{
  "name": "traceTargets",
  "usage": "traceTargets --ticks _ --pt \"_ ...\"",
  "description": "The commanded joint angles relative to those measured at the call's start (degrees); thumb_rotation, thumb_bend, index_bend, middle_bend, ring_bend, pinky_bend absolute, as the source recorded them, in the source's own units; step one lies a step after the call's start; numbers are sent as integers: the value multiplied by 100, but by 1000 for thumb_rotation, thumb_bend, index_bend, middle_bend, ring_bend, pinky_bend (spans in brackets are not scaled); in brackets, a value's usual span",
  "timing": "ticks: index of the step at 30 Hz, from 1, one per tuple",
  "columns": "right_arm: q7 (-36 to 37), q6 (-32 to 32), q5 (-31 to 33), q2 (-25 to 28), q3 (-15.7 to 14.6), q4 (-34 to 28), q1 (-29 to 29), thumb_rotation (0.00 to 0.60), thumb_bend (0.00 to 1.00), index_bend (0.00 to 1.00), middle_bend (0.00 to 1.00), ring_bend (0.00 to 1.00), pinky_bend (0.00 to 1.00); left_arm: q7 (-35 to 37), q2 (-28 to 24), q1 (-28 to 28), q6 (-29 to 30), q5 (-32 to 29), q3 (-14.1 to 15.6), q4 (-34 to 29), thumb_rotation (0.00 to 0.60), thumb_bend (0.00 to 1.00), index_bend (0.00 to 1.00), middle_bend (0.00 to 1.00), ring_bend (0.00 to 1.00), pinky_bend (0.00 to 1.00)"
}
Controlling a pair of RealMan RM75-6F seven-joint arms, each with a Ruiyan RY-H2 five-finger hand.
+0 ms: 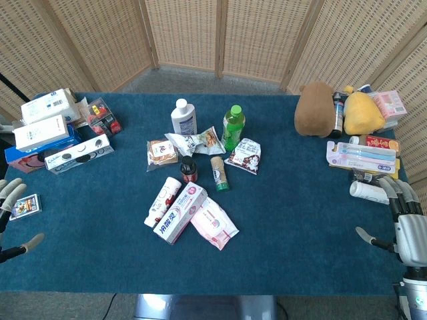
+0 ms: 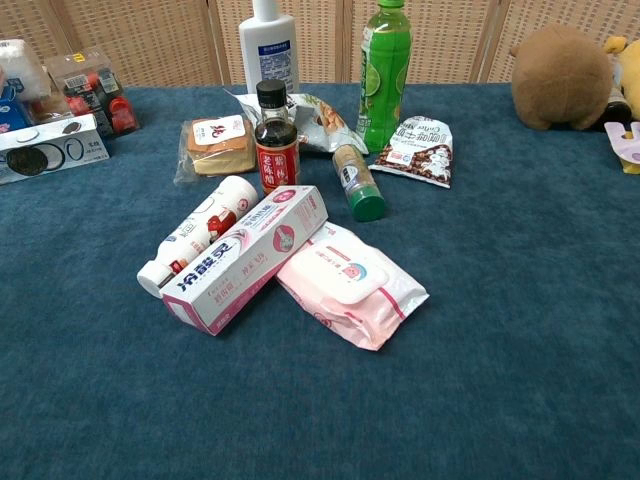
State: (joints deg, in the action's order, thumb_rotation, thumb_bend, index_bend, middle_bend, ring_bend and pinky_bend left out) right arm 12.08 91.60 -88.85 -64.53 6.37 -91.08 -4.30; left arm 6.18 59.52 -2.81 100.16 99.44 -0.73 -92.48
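At lower left of the frame, left hand (image 1: pixel 12 217) lay spread, holding nothing, beside small card packet (image 1: pixel 25 206); lower right, right hand (image 1: pixel 402 223) likewise empty (near white tube (image 1: pixel 367 191)).

Left robot hand (image 1: pixel 12 217), right robot hand (image 1: pixel 400 223): empty, fingers apart.

Toothpaste box (image 2: pixel 247 258) between white tube (image 2: pixel 198 235), pink wipes (image 2: pixel 350 283).

The head view looks steeply down from high above the near edge, facing 12 o'clock, taking in the whole blue table (image 1: pixel 300 220). The chest view sits lower and closer. Both share the central toothpaste box (image 1: pixel 179 213) cluster.
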Motion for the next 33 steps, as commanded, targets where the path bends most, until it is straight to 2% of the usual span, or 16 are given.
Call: traceTargets --ticks 1,5,8,11,15,19,25,33 --pt "15 0 -4 -2 0 5 1 600 0 0 0 0 0 -97 -4 -33 -39 50 -7 67 600 0 53 0 0 0" --pt "5 -8 -15 8 -4 5 -1 600 0 0 0 0 0 -107 28 -142 -186 135 -3 216 600 0 55 0 0 0" --pt "-9 -16 0 15 5 -11 -3 600 0 0 0 0 0 -273 26 -421 -477 380 -23 607 600 0 37 0 0 0" --pt "-15 -33 31 13 24 -30 -12 600 0 0 0 0 0 -375 68 -900 -803 829 -78 1156 600 0 0 0 0 0" --pt "-19 -44 87 21 52 -39 -11 600 0 0 0 0 0 -492 303 -1677 -1060 1688 -104 1996 600 0 0 0 0 0" --pt "32 -24 112 36 78 -43 -1 600 0 0 0 0 0 -519 618 -2346 -1411 2207 -54 2565 600 0 0 0 0 0" --pt "168 -35 131 75 90 -40 6 600 0 0 0 0 0 -701 857 -3132 -2339 2463 111 2869 600 0 0 0 0 0" --pt "368 -20 122 137 115 -76 8 600 0 0 0 0 0 -1088 1065 -3845 -3451 2404 282 2765 600 0 0 0 0 0"
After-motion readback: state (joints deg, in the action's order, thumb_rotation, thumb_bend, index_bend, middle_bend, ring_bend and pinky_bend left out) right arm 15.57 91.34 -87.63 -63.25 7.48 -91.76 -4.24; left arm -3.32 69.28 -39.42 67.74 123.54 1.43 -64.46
